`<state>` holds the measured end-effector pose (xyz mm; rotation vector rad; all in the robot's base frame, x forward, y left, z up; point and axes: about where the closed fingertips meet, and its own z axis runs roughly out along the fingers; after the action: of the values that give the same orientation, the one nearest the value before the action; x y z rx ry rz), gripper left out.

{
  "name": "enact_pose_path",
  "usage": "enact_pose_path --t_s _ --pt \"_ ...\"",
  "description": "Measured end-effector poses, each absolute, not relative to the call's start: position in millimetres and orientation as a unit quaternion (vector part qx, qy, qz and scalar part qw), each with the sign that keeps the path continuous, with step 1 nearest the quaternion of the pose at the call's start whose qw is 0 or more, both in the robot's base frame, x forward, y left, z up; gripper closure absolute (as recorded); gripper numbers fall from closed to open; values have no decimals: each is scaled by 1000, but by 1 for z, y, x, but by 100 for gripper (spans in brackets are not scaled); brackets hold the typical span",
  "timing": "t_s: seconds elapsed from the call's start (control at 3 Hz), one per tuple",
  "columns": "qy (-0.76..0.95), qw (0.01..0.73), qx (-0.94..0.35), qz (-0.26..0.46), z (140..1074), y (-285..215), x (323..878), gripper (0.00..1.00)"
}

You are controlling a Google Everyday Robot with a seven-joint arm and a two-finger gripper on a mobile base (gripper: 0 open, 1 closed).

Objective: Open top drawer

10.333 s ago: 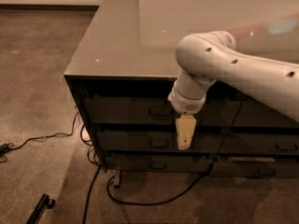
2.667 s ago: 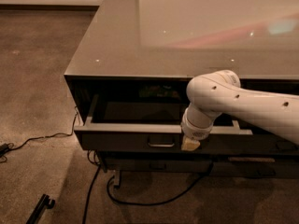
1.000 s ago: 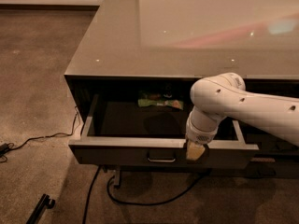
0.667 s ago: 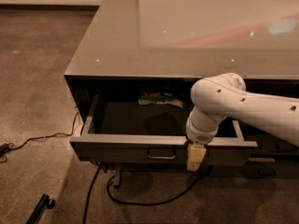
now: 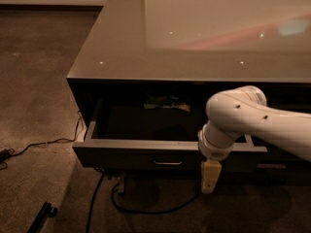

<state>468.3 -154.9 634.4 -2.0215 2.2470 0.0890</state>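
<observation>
Top drawer (image 5: 121,155) stands open, drawn well out from under the front edge of the bench (image 5: 121,47), its left end just inside the bench's front-left corner; its flat dark front faces the camera, and its inside is open to view from above, dim and mostly bare.

On the carpet (image 5: 34,57) out beyond the bench's left edge, a thin cable (image 5: 43,143) trails away from the front-left corner; nearer the camera on that side lies a short black bar-shaped object (image 5: 43,216), too dark to name; a thicker cable (image 5: 146,210) loops on the floor below the front edge, under the drawer front.

At the centre of the drawer front sits the small rectangular metal pull (image 5: 167,161); deep in the drawer, back under the front edge, lies a flat greenish item (image 5: 165,102) that cannot be made out further.

To the right of the pull hangs the gripper (image 5: 208,178), pale yellow and pointing straight down in front of the right part of the drawer front, its tip below the front's lower rim and clear of the pull; it grips nothing that shows, and whether it is parted or closed I cannot tell; above it the white arm (image 5: 252,123) bends at a rounded joint and runs off towards the bench's front-right corner.
</observation>
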Motion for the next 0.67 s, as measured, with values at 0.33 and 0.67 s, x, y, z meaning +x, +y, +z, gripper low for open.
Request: enact_pose_path --t_s 0.33,0.67 --pt "744 58 -666 20 633 -161 450 19" --pt "744 56 -666 14 632 -165 436 42"
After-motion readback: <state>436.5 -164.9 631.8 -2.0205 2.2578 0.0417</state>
